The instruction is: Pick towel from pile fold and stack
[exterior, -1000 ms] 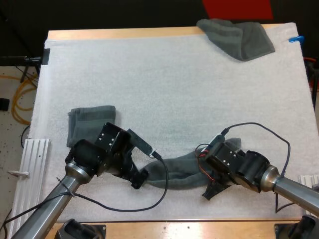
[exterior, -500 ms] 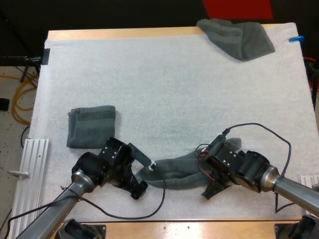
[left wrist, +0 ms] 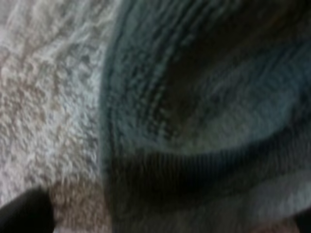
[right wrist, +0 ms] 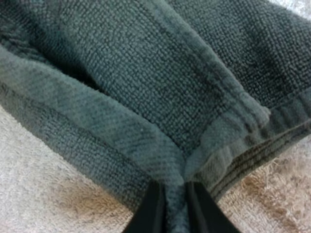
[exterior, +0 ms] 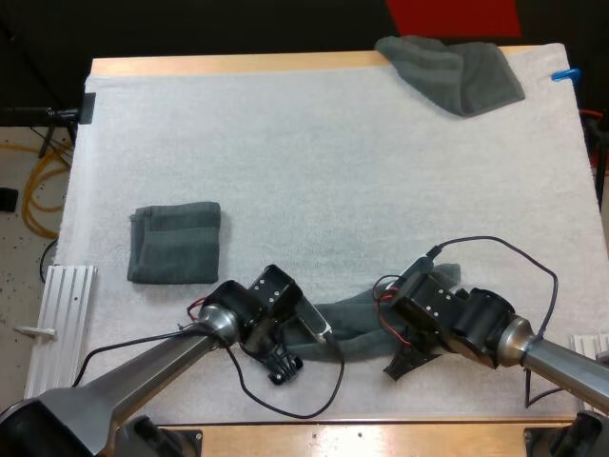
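Low in the frame the towel (exterior: 354, 322), soft and limp, lies between both hands. The right hand (right wrist: 175, 199) pinches its hem; the left hand (exterior: 285, 364) is open and grips nothing. Corners would likely hold best.

A white mat (exterior: 333, 171) covers the wooden worktop (exterior: 238, 64), spreading under and far beyond the left end effector (exterior: 285, 367) and the right end effector (exterior: 400, 369). Well left of the left one, past the mat's edge, lies a white ribbed rail (exterior: 62, 324); beyond that, orange cables (exterior: 43, 190) loop on the floor (exterior: 14, 276)
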Robot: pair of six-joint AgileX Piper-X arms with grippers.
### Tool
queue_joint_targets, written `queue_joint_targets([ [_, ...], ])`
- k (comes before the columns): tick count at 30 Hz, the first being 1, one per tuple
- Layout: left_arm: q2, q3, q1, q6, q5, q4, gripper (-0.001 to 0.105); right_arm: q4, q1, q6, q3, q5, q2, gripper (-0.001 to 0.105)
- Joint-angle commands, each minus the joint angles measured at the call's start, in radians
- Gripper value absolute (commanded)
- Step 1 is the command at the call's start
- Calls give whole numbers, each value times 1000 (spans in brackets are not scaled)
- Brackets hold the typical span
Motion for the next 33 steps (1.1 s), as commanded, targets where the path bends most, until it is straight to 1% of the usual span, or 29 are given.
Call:
queue_joint_targets([
  [1, 32, 11, -17, -3, -36, -19, 103, 0, -2, 1, -3, 6, -8, 0],
  [6, 42, 4, -68, -6, -36, -19, 102, -1, -2, 1, -3, 6, -8, 0],
  [9, 42, 5, -71, -7, -12, -19, 102, -1, -2, 1, -3, 6, -8, 0],
  [12, 42, 5, -71, -7, -11, -19, 102, -1, -2, 1, -3, 6, -8, 0],
  [13, 42, 5, -71, -7, -15, -16, 102, -1, -2, 1, -3, 6, -8, 0],
  [18, 42, 5, -71, -10, -102, -12, 102, -6, -2, 1, -3, 6, -8, 0],
  [20, 42, 5, -71, -9, -123, -12, 102, -9, -2, 1, -3, 6, -8, 0],
  [27, 42, 5, -71, -5, -93, -12, 102, -13, -2, 1, -3, 6, -8, 0],
  [30, 42, 5, -71, -9, -98, -5, 102, -19, -2, 1, -3, 6, -8, 0],
  [33, 42, 5, -71, -30, -125, 5, 102, -26, -2, 1, -3, 6, -8, 0],
])
